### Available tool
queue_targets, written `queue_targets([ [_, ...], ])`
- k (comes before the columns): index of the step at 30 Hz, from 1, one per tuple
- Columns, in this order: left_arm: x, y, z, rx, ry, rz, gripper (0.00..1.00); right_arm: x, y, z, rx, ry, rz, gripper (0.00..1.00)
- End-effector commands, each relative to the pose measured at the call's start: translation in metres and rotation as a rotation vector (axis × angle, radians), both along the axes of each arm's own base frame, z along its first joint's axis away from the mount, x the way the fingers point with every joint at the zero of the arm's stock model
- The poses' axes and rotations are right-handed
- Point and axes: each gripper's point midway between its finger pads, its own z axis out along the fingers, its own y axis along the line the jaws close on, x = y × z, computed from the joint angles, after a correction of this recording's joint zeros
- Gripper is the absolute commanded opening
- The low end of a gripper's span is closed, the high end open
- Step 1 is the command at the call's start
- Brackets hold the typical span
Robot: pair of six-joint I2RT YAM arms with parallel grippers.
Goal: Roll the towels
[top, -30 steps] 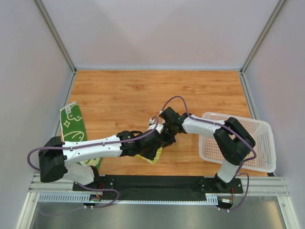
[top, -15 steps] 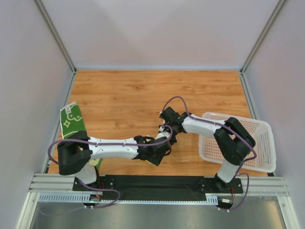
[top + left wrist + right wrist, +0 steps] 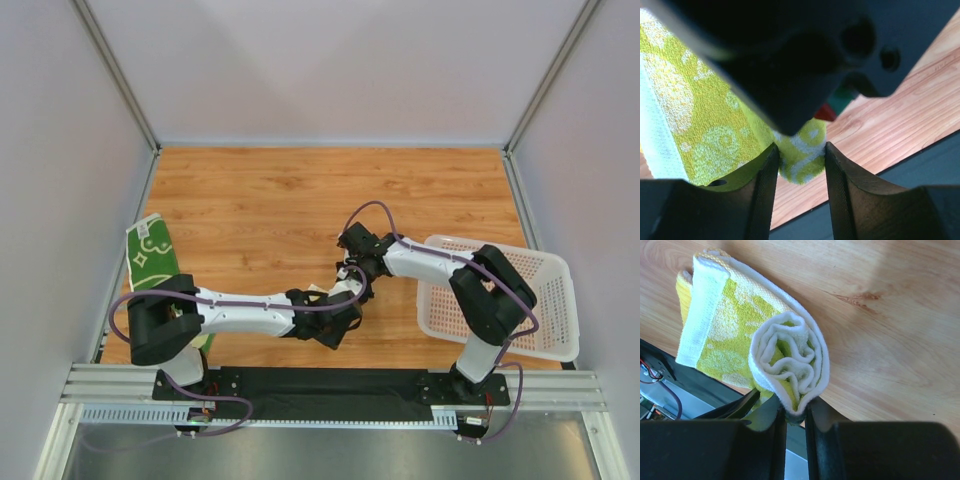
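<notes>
The pale yellow towel lies on the wooden table near the front edge, partly rolled, with its spiral end facing the right wrist camera. My right gripper is shut on the bottom of that rolled end. My left gripper is closing on a corner of the same towel, just in front of the right gripper. In the top view both grippers, left and right, meet and hide this towel. The dark green towel lies flat at the table's left edge, partly under the left arm.
A white perforated basket stands at the right, under the right arm's elbow. The black mounting rail runs along the near edge, just below the grippers. White walls enclose the table on three sides.
My left arm has stretched to the right and its gripper has come down just in front of the right gripper. The yellow towel, visible in the top view a second ago, is now covered.
</notes>
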Motion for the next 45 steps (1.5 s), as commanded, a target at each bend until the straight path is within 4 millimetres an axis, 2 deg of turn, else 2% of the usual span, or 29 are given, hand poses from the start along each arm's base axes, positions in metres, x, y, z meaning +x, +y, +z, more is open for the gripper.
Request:
queue_targets([
  [1, -0.009, 0.001, -0.028, 0.027, 0.060, -0.001, 0.47, -0.001, 0.015, 0.015, 0.054, -0.008, 0.038, 0.15],
  [2, -0.009, 0.005, -0.033, 0.051, 0.060, 0.009, 0.45, -0.003, 0.014, 0.014, 0.053, -0.005, 0.040, 0.16],
  [5, -0.008, 0.011, -0.037, 0.075, 0.058, 0.025, 0.29, -0.005, 0.014, 0.015, 0.059, 0.004, 0.045, 0.21],
  [7, -0.008, 0.014, -0.035, 0.074, 0.054, 0.025, 0.20, -0.006, 0.013, 0.013, 0.054, 0.006, 0.051, 0.25],
  [9, -0.008, 0.015, -0.030, 0.063, 0.050, 0.016, 0.16, -0.007, 0.010, 0.011, 0.044, 0.006, 0.056, 0.32],
  [14, -0.014, 0.006, -0.012, -0.031, 0.087, -0.016, 0.11, -0.002, 0.003, 0.003, -0.002, 0.001, 0.060, 0.48],
  [22, -0.019, -0.002, 0.005, -0.239, 0.185, -0.006, 0.06, 0.030, -0.032, -0.006, -0.087, -0.002, -0.015, 0.50],
  [26, -0.018, 0.000, 0.014, -0.315, 0.208, 0.014, 0.05, 0.053, -0.045, 0.002, -0.096, -0.032, -0.075, 0.51],
  [31, -0.018, 0.001, 0.024, -0.373, 0.231, 0.029, 0.04, 0.070, -0.058, 0.010, -0.156, -0.077, -0.105, 0.51],
  [35, -0.013, 0.004, 0.040, -0.491, 0.255, 0.068, 0.04, 0.071, -0.054, 0.024, -0.100, -0.107, -0.117, 0.51],
  [36, -0.015, 0.010, 0.034, -0.495, 0.265, 0.083, 0.04, 0.070, -0.052, 0.027, -0.079, -0.110, -0.118, 0.50],
  [37, -0.012, 0.009, 0.039, -0.537, 0.266, 0.098, 0.04, 0.066, -0.050, 0.025, -0.056, -0.106, -0.122, 0.50],
  [38, -0.013, 0.019, 0.034, -0.548, 0.292, 0.122, 0.04, 0.060, -0.043, 0.033, 0.003, -0.098, -0.108, 0.50],
  [39, -0.008, 0.017, 0.040, -0.604, 0.282, 0.128, 0.04, 0.052, -0.042, 0.030, 0.027, -0.075, -0.102, 0.50],
  [41, -0.002, 0.024, 0.041, -0.654, 0.313, 0.183, 0.03, 0.047, -0.031, 0.036, 0.113, -0.074, -0.084, 0.51],
  [42, -0.005, 0.033, 0.032, -0.653, 0.336, 0.212, 0.03, 0.039, -0.024, 0.040, 0.174, -0.040, -0.068, 0.51],
  [43, 0.001, 0.036, 0.032, -0.680, 0.333, 0.238, 0.03, 0.036, -0.020, 0.038, 0.212, -0.038, -0.057, 0.51],
  [45, -0.002, 0.044, 0.025, -0.689, 0.371, 0.274, 0.02, 0.027, -0.011, 0.045, 0.296, -0.016, -0.036, 0.52],
])
